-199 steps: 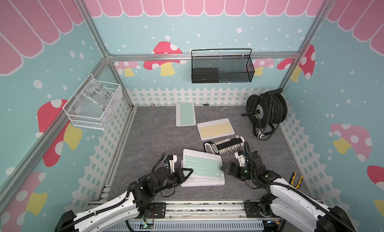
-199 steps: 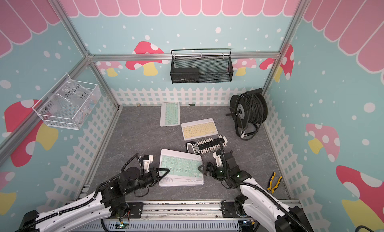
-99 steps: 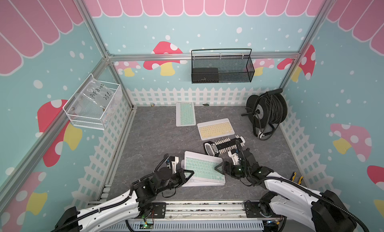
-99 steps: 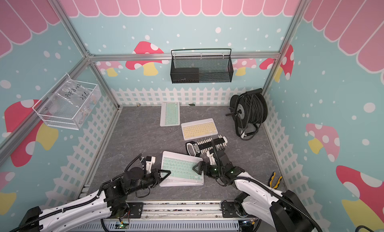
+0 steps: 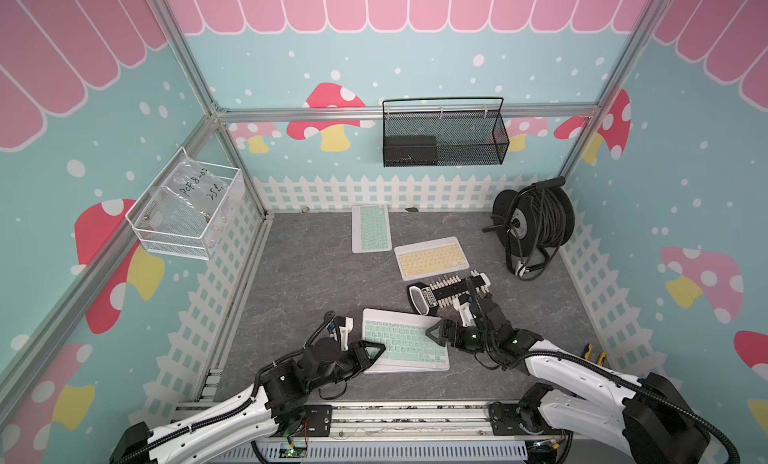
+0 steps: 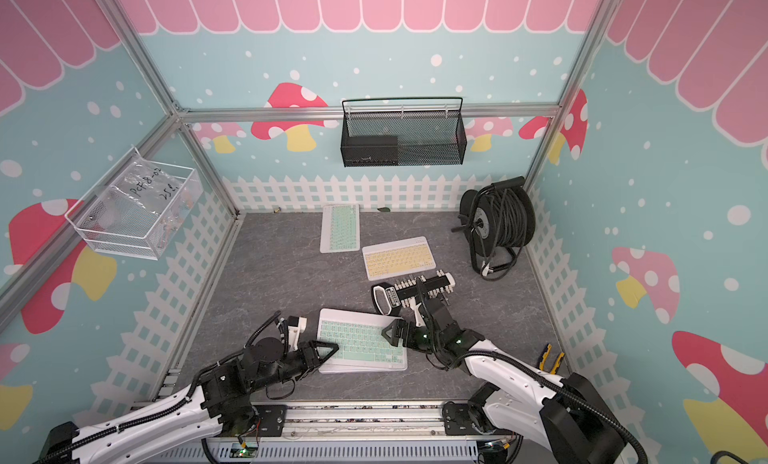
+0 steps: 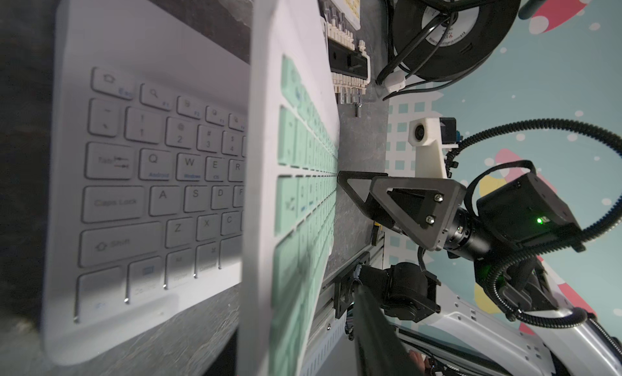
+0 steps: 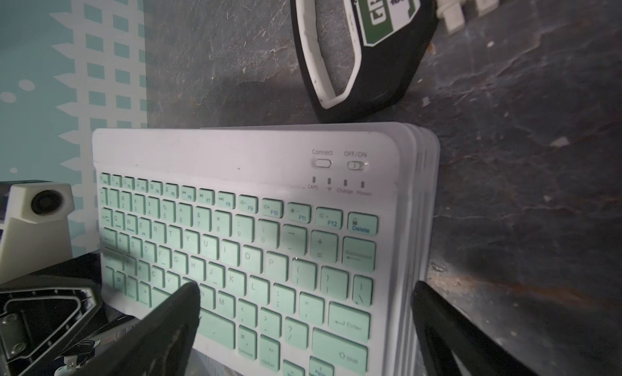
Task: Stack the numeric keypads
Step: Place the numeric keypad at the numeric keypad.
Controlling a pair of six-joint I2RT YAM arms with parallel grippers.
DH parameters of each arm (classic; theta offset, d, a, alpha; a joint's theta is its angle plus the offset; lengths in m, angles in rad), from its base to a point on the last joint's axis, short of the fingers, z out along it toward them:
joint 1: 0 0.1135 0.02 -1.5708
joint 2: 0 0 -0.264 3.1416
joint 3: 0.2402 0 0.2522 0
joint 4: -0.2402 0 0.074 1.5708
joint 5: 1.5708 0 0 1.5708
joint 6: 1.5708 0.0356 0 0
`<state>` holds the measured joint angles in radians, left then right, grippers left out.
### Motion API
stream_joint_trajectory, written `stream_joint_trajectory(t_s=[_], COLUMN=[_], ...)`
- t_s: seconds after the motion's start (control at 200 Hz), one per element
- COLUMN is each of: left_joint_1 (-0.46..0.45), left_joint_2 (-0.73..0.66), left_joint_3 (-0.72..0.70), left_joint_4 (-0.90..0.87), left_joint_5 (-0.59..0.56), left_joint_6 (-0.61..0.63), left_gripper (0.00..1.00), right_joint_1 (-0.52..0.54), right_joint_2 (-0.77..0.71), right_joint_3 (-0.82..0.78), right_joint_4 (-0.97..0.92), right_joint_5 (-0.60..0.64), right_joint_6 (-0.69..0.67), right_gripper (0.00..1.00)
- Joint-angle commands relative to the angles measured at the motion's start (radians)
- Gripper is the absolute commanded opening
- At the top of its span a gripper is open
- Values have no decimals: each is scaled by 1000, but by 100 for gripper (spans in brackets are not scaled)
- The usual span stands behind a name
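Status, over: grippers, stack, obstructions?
Right gripper at stack edge, jaws open; left gripper opposite, jaws unclear. On top, mint keypad; far mint keypad, yellow keypad unstacked. Peg holder beside stack.

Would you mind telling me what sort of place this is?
Probably a decorated robot test cell: aluminium frame, mushroom-print walls, and a left arm and right arm mounted on a rail.

Bare floor [image 5: 316, 275] lies open — peg holder [image 5: 444, 290] sits just beside the keypad stack [image 5: 405, 341].
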<state>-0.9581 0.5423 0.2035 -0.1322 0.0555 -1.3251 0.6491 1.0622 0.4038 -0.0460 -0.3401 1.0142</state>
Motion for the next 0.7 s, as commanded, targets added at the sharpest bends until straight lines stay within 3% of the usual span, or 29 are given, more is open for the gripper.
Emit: stream_joint_trajectory(t_s=[0.0, 0.18, 0.365, 0.475, 0.695], left_joint_1=[-5, -5, -5, -5, -5], left_joint_2=[0, 42, 123, 155, 150], left_joint_3=[7, 66, 157, 189, 197], left_joint_4=[-41, -141, -264, -304, -384], left_joint_5=[-10, -17, -18, -17, -37], left_joint_6=[8, 35, 54, 59, 39], left_gripper=[56, 76, 82, 99, 100], right_joint_1=[5, 6, 6, 6, 7], right_joint_2=[-9, -7, -9, -8, -3], right_joint_3=[11, 11, 6, -4, -19], right_joint_4=[-34, -31, -27, -11, 24], right_joint_5=[26, 30, 30, 30, 32], right_joint_6=[12, 20, 22, 25, 39], right_gripper=[100, 100, 100, 100, 100])
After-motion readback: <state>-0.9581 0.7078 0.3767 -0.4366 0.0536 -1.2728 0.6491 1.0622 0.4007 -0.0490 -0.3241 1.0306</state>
